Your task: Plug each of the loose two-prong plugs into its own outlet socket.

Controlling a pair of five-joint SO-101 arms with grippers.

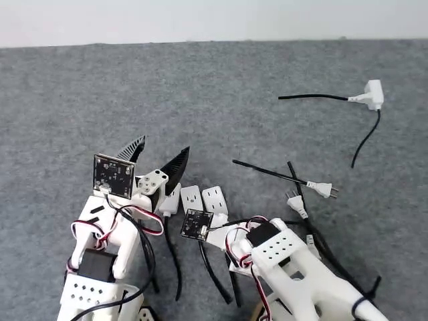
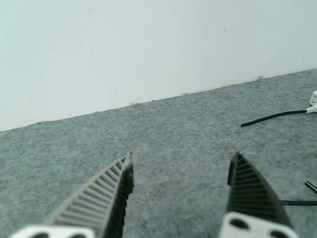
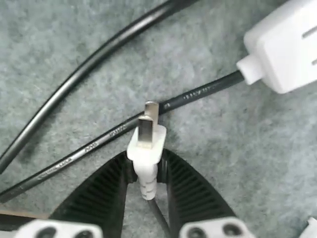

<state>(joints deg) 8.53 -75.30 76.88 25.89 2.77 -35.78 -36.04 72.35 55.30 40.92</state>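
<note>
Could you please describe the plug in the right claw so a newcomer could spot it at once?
On the grey mat, find the right arm at the near edge. Its claw pinches a white two-prong plug by the neck, prongs toward a black cord. Unlike the loose plug and its neighbour beside that arm, it alone is gripped.
</note>
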